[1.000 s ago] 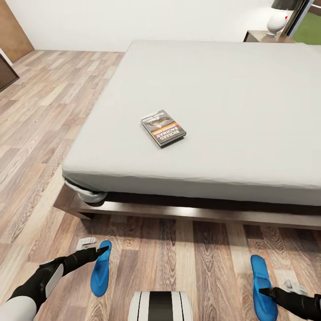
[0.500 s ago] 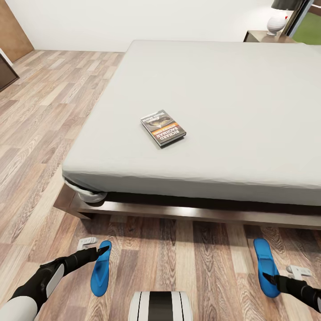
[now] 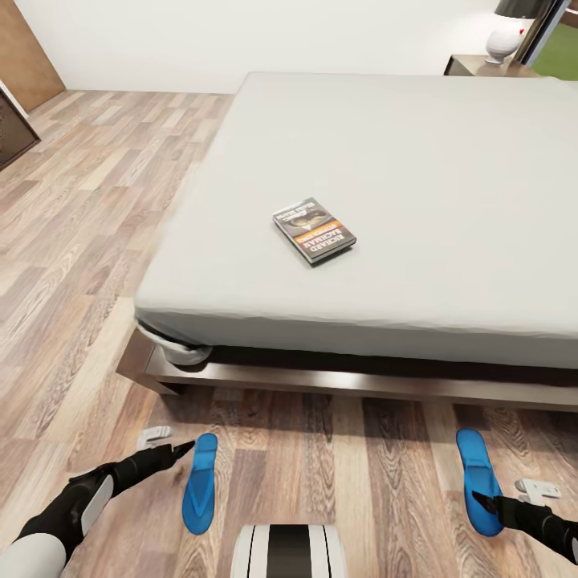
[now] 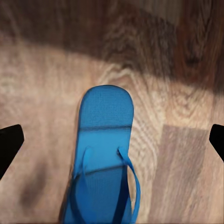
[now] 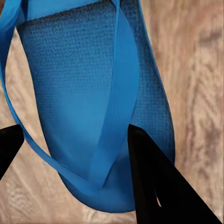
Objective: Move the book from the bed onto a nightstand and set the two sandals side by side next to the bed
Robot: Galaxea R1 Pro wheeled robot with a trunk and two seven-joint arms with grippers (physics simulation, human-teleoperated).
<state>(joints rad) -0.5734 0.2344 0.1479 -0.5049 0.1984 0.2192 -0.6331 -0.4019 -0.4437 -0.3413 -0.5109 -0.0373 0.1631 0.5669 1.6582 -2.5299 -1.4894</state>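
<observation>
Two blue sandals lie on the wood-plank floor [image 3: 72, 241] before the bed [image 3: 385, 160], well apart from each other. One sandal, the left sandal [image 3: 199, 482], lies just ahead of the left gripper [image 3: 181, 451], whose jaws stand wide; in the left wrist view this sandal [image 4: 105, 158] sits between the two dark fingertips [image 4: 9, 142] but untouched by either, its thong straps toward the camera. At the other side the right gripper [image 3: 482, 502] has its tips at the toe end of the right sandal [image 3: 478, 478]; in the right wrist view one dark finger [image 5: 154, 186] lies over the sole's edge beside the strap of that sandal [image 5: 88, 93] and the other stands clear at the far side, so the jaws are spread about it and whether they press on it I cannot tell. Beyond both sets of jaws rises the dark wooden bed frame [image 3: 321, 381], standing between them and the book [image 3: 314, 230], which lies flat on the grey mattress. Far off past the bed's corner stands a nightstand [image 3: 482, 66] bearing a white lamp [image 3: 507, 36]
</observation>
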